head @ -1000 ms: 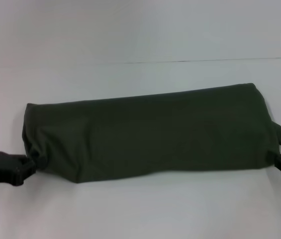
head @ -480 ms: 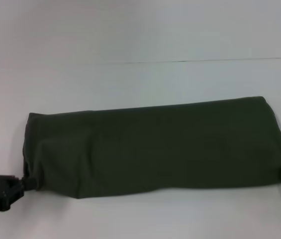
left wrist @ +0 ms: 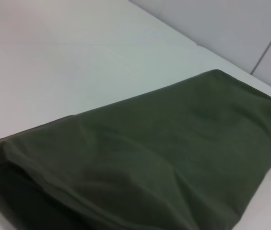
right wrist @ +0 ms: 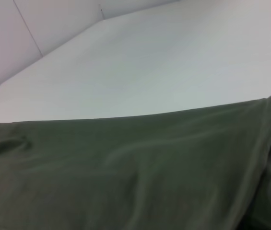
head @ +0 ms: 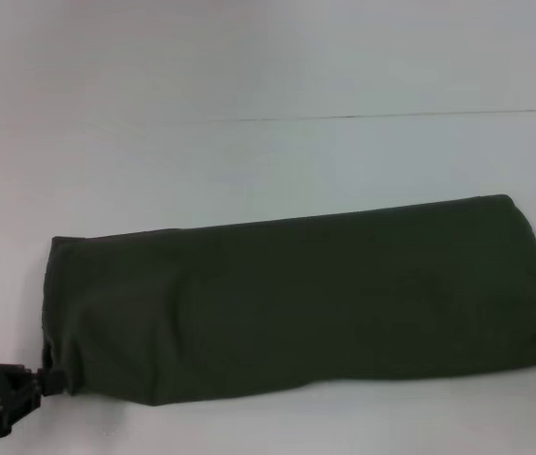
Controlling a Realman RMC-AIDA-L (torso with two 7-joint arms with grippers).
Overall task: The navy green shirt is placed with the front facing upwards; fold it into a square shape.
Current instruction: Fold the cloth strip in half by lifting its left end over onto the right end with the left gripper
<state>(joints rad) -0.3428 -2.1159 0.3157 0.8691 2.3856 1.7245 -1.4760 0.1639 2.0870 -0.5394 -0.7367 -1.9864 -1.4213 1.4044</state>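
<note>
Both ends of the navy green shirt (head: 296, 303), a long band on the table (head: 249, 161), are pulled; left gripper (head: 47, 381) pinches its left corner, right gripper unseen. Next I fold it crosswise.

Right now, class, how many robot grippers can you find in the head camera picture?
1. The left gripper sits at the picture's lower left, at the near left corner of the navy green shirt. The right gripper may be hidden past the right edge.
</note>
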